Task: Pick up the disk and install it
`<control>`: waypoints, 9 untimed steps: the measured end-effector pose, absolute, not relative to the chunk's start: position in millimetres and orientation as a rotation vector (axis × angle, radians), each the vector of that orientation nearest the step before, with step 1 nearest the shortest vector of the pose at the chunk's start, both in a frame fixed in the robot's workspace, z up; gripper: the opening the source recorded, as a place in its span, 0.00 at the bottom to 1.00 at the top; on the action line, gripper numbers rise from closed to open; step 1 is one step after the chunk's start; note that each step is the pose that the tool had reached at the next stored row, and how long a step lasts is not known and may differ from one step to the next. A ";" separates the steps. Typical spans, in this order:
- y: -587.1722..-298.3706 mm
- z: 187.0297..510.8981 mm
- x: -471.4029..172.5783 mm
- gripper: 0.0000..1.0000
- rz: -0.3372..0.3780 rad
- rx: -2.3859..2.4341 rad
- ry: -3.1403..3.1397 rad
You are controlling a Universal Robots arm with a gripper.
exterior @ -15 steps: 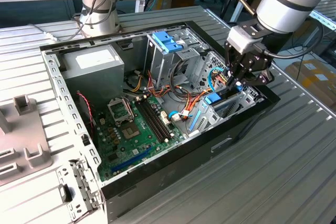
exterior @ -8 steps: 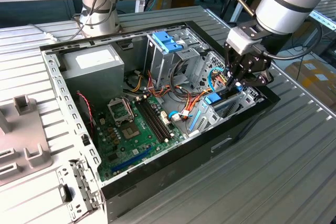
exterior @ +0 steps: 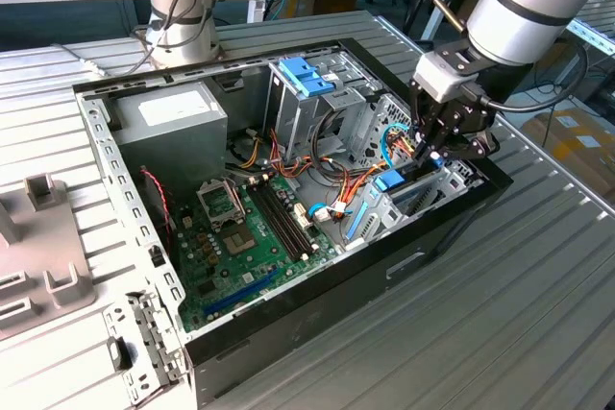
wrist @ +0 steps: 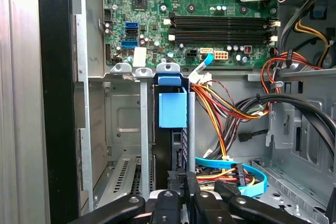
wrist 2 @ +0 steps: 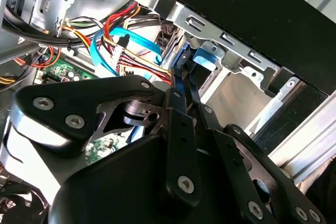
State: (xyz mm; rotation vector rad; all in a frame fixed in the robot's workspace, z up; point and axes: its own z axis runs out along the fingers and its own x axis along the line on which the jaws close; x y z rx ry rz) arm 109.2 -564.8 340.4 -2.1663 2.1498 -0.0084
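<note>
One disk [wrist: 172,109] here, standing on edge in the drive bay at the front corner of the open computer case [exterior: 317,306], and I see its blue rail end and pull tab facing me in the first wrist view. In the exterior view the same blue end [exterior: 389,180] sits low in the bay, at the exterior view's right end of the case. My hand [exterior: 437,153] is right over it, one hand, fingers [wrist: 181,178] drawn in narrow around the disk's dark edge; the jaws are close together, a thin gap between them, and they look clamped on the disk. In the second wrist view the two slim fingers [wrist 2: 181,85] run down to the blue rail [wrist 2: 203,59], touching it.

Moving outward: one bundle of red, orange and yellow wires [wrist: 220,103] passes just beside the bay, and one light-blue flat cable [wrist: 239,174] loops near my fingers. One green motherboard [exterior: 245,237] lies on the case floor, with four memory slots [wrist: 223,27] side by side. One grey power supply [exterior: 173,122] sits in the far corner, and one metal cage with a light-blue top [exterior: 307,79] stands near it. The case rests on the ribbed metal desk [exterior: 500,314].
</note>
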 end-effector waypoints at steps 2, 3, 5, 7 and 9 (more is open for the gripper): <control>-564.8 340.4 109.2 0.17 -0.008 -2.166 2.150; -564.8 340.3 109.2 0.17 -0.008 -2.166 2.150; -564.8 340.2 109.2 0.24 -0.008 -2.166 2.150; -564.8 340.2 109.2 0.31 -0.008 -2.166 2.150; -564.8 340.2 109.2 0.31 -0.008 -2.166 2.150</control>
